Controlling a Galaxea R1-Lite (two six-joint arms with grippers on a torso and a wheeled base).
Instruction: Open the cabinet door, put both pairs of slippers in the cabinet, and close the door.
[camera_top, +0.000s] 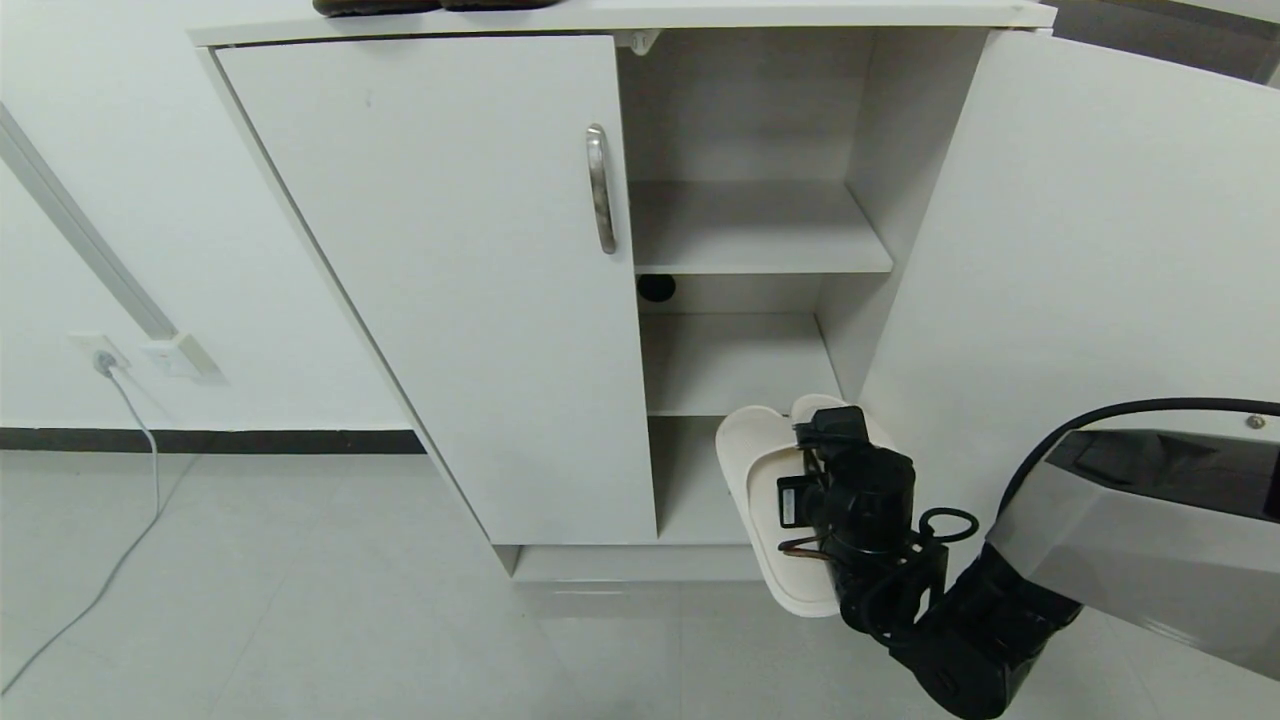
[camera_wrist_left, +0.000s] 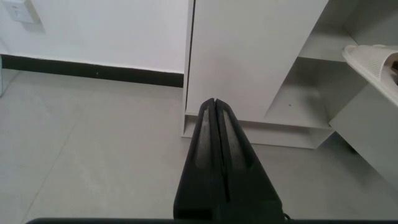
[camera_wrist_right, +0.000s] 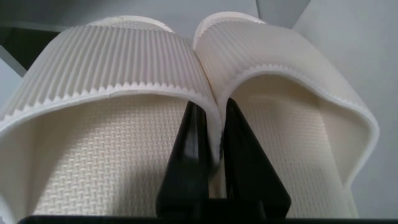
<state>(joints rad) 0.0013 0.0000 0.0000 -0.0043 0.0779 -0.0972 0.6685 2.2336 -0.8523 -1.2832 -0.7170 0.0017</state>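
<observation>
My right gripper (camera_top: 822, 447) is shut on a pair of white slippers (camera_top: 762, 480), pinching their two inner edges together between its fingers (camera_wrist_right: 194, 137). The white slippers (camera_wrist_right: 124, 93) hang in front of the cabinet's (camera_top: 420, 300) open right half, level with the lowest compartment (camera_top: 690, 480). The right door (camera_top: 1080, 250) stands swung open; the left door with its metal handle (camera_top: 600, 188) is closed. A dark pair of slippers (camera_top: 420, 5) lies on the cabinet top. My left gripper (camera_wrist_left: 214, 115) is shut with nothing in it, low over the floor in front of the cabinet (camera_wrist_left: 249, 56).
Two bare shelves (camera_top: 750, 230) sit above the lowest compartment, with a dark round hole (camera_top: 656, 288) in the back panel. A grey cable (camera_top: 130, 480) runs from a wall socket (camera_top: 100, 355) across the tiled floor at left.
</observation>
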